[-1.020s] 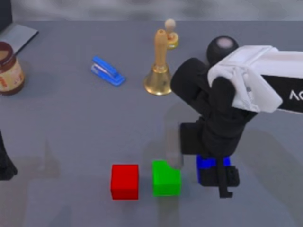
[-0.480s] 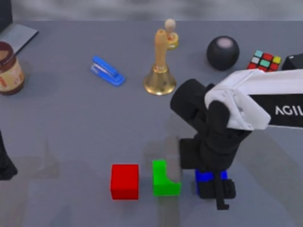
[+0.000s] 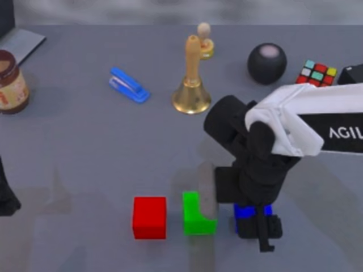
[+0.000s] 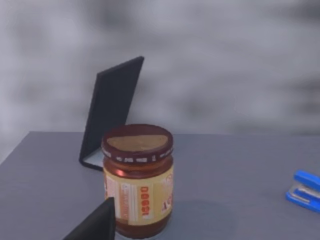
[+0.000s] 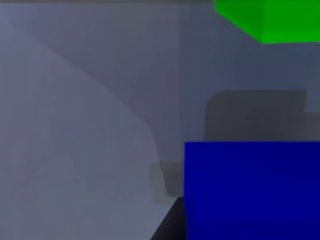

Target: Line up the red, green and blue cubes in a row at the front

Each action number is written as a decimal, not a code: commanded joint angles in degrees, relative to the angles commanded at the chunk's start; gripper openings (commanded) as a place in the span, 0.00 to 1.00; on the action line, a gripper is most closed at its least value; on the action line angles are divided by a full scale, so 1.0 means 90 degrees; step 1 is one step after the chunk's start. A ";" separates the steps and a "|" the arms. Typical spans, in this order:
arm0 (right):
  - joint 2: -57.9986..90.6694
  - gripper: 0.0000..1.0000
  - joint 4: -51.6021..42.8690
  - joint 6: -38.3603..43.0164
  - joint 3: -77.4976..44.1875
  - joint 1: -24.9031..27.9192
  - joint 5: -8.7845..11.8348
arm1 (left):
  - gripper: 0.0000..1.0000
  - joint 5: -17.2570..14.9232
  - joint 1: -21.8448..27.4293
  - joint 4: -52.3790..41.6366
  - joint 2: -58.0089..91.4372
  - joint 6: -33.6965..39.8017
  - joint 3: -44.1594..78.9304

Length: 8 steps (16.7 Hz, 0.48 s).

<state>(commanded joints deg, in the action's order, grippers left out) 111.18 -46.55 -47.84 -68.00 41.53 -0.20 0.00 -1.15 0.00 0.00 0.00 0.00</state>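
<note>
Since a second ago, the right arm has swung away from the back of the table, uncovering a dark ball [image 3: 266, 62] and a multicoloured puzzle cube [image 3: 317, 72], and over the last half second it has barely shifted.

Going from left to right in the top view: the left gripper [image 3: 7, 198] is a dark shape parked at the left edge of the table [image 3: 85, 147]; whether its fingers are spread or pressed together cannot be told. Behind it stands a brown jar [image 3: 11, 82], which the left wrist view shows close up with a dark upright panel [image 4: 112, 107] behind it. Farther right lie a light-blue stapler [image 3: 129, 85], a brass bell [image 3: 191, 79] with a wooden handle, and a small wooden figure [image 3: 204, 39].

Along the front edge, the red cube [image 3: 150, 217] sits well left of the working fingers. The green cube [image 3: 198, 214] is just beside the red one, a narrow gap between them, and partly hidden by the arm. The blue cube [image 3: 252, 211] sits under the right gripper [image 3: 258, 224], near the green cube, in line with the other two. The right wrist view shows the blue cube filling the space by the fingers, but whether they pinch it or stand spread cannot be told.
</note>
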 joint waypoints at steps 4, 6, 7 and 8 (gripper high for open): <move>0.0000 0.90 0.0000 0.0000 0.0000 0.0000 0.0000 | 1.00 0.0000 0.0000 0.0000 0.0000 0.0000 0.0000; 0.0000 1.00 0.0000 0.0000 0.0000 0.0000 0.0000 | 1.00 0.0000 0.0000 0.0000 0.0000 0.0000 0.0000; 0.0000 1.00 0.0000 0.0000 0.0000 0.0000 0.0000 | 1.00 0.0000 0.0000 0.0000 0.0000 0.0000 0.0000; 0.0000 1.00 0.0000 0.0000 0.0000 0.0000 0.0000 | 1.00 0.0000 0.0000 0.0000 0.0000 0.0000 0.0000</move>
<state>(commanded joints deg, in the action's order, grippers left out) 111.18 -46.55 -47.84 -68.00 41.53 -0.20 0.00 -1.15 0.00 0.00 0.00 0.00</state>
